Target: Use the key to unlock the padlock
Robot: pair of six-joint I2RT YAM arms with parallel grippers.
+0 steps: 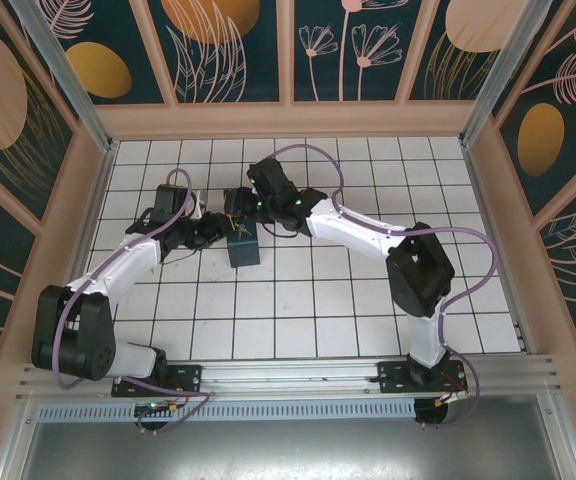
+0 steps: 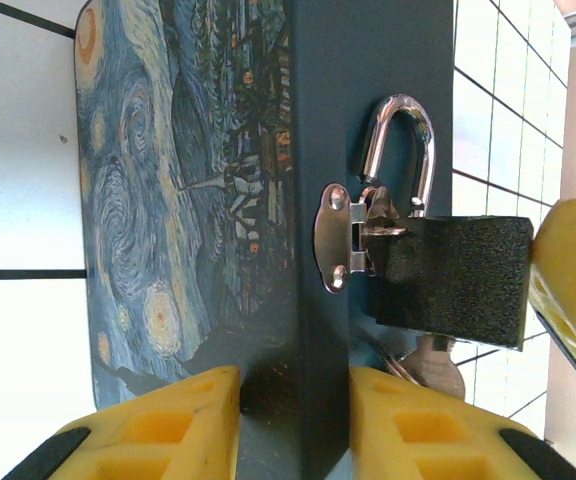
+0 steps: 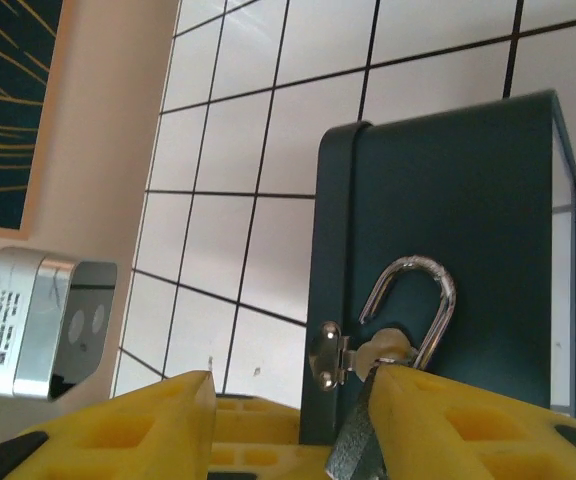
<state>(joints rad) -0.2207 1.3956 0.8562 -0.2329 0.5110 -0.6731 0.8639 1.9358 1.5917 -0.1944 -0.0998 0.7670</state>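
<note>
The blue starry-night box [image 2: 188, 200] stands on edge, and my left gripper [image 2: 295, 378] is shut on its dark side wall. On the box's hasp [image 2: 336, 238] hangs the padlock [image 2: 455, 283], a dark body with a silvery shackle [image 2: 408, 140] whose short end stands free of the body. The key [image 2: 438, 365] sticks out under the padlock body. My right gripper [image 3: 293, 385] is open in front of the hasp [image 3: 326, 356], its right finger [image 3: 468, 420] against the padlock body [image 3: 358, 452]. From above, both grippers meet at the box [image 1: 244, 245].
The white tiled floor [image 1: 348, 300] spreads around the box, with free room to the front and right. Peach frame walls [image 1: 78, 200] close it in. The left arm's grey camera block [image 3: 38, 320] sits close to my right gripper's left side.
</note>
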